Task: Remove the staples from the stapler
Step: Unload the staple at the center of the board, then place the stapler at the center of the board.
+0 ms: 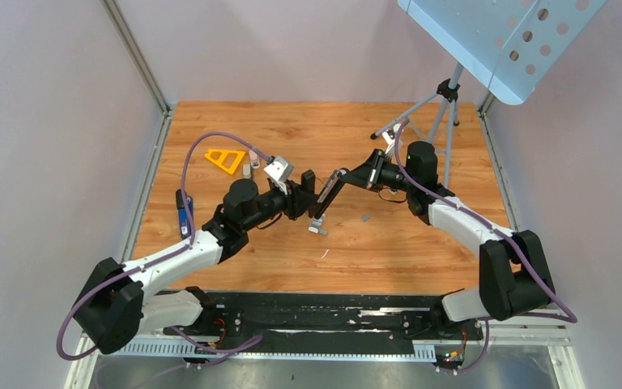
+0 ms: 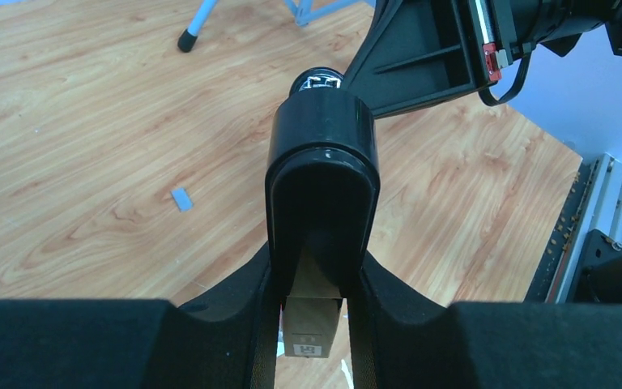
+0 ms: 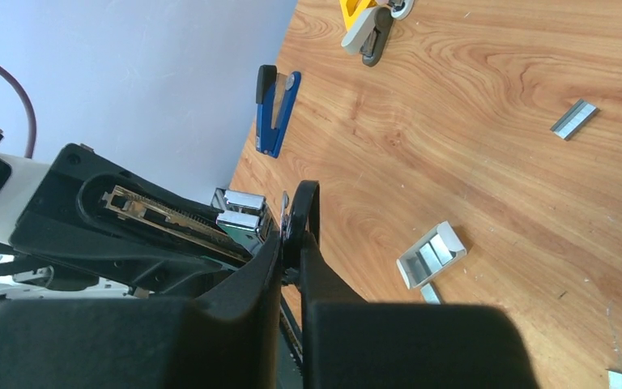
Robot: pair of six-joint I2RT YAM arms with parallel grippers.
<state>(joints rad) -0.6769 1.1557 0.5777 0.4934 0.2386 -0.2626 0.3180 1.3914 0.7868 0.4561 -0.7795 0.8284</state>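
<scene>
The black stapler hangs tilted above the middle of the table, between both arms. My left gripper is shut on its thick black body. My right gripper is shut on a thin black edge of the stapler at its upper end. I cannot tell whether staples remain inside. A small grey bar of staples lies on the wood right of the stapler and shows in the left wrist view. Another bar of staples lies on the wood in the right wrist view.
A small open box of staples sits on the table. A blue stick-like tool lies at the left edge, with a yellow triangle and a tiny pink stapler beyond. A tripod stands back right. A white sliver lies near the front.
</scene>
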